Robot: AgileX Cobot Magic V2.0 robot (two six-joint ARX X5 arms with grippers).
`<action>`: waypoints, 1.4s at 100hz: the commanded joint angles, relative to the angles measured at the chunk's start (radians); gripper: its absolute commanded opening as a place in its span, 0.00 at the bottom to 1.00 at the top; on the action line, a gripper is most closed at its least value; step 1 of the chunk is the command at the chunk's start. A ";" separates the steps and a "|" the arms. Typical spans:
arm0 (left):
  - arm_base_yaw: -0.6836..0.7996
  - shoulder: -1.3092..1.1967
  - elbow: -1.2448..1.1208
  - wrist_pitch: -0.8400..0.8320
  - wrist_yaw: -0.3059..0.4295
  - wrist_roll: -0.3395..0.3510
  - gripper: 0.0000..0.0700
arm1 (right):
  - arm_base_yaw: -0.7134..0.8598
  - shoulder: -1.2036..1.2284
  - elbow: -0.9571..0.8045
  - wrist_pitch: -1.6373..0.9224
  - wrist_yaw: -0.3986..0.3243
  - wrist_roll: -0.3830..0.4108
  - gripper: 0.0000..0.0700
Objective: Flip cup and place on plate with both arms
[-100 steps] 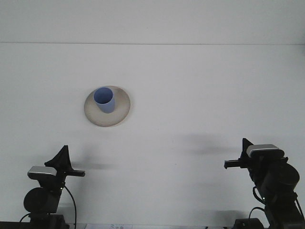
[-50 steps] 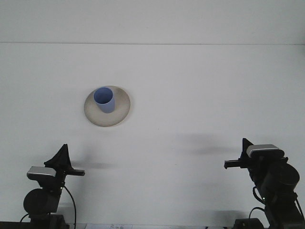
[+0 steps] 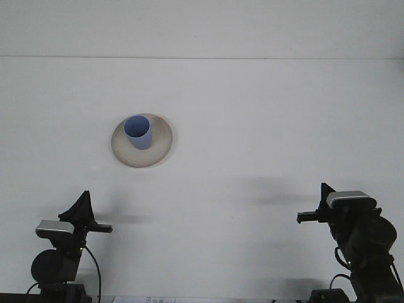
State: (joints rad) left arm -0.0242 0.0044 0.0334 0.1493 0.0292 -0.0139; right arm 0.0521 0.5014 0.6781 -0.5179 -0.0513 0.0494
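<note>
A blue cup (image 3: 138,132) is seen standing upright, its open mouth turned upward, on a beige round plate (image 3: 161,146), slightly toward the left part of it. The plate is laid on the white surface (image 3: 265,120), left of the middle and in the farther half of the view. Both arms are kept low at the near edge, well apart from the plate and from each other. The left pincer (image 3: 81,213) is found at the bottom left corner; a dark pointed part is raised above a grey camera block, but how wide it is opened cannot be told from this view, and nothing is seen held in it. The right pincer (image 3: 310,216) is found at the bottom right, directed to the left; its opening also cannot be told, and nothing is seen held by it. Soft shadows are thrown on the surface beside each arm.
</note>
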 commanded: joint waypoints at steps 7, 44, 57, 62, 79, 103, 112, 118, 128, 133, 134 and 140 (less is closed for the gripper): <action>0.001 -0.001 -0.018 0.009 0.002 -0.005 0.02 | 0.001 -0.008 -0.010 0.042 0.003 0.007 0.00; 0.001 -0.001 -0.018 0.010 0.002 -0.005 0.02 | 0.000 -0.241 -0.341 0.546 0.002 0.006 0.00; 0.001 -0.001 -0.018 0.010 0.002 -0.005 0.02 | 0.000 -0.365 -0.480 0.655 0.000 0.006 0.00; 0.001 -0.001 -0.018 0.010 0.002 -0.005 0.02 | 0.000 -0.413 -0.523 0.655 0.000 0.006 0.00; 0.001 -0.001 -0.018 0.010 0.002 -0.005 0.02 | -0.002 -0.500 -0.649 0.702 0.001 0.013 0.00; 0.001 -0.001 -0.017 0.009 0.002 -0.005 0.02 | -0.004 -0.500 -0.666 0.705 0.000 0.014 0.00; 0.001 -0.001 -0.017 0.009 0.002 -0.005 0.02 | -0.004 -0.500 -0.666 0.705 0.000 0.014 0.00; 0.001 -0.001 -0.017 0.010 0.002 -0.005 0.02 | -0.004 -0.500 -0.666 0.705 0.000 0.014 0.00; 0.001 -0.001 -0.017 0.009 0.002 -0.005 0.02 | -0.004 -0.500 -0.666 0.705 0.000 0.014 0.00; 0.001 -0.001 -0.017 0.009 0.002 -0.005 0.02 | -0.004 -0.500 -0.666 0.704 0.000 0.014 0.00; 0.001 -0.001 -0.017 0.009 0.002 -0.005 0.02 | -0.004 -0.500 -0.666 0.705 0.000 0.014 0.00; 0.001 -0.001 -0.017 0.009 0.002 -0.005 0.02 | -0.004 -0.500 -0.665 0.704 0.000 0.014 0.00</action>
State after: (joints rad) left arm -0.0242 0.0044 0.0334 0.1486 0.0296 -0.0166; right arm 0.0502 0.0010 0.0147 0.1768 -0.0521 0.0532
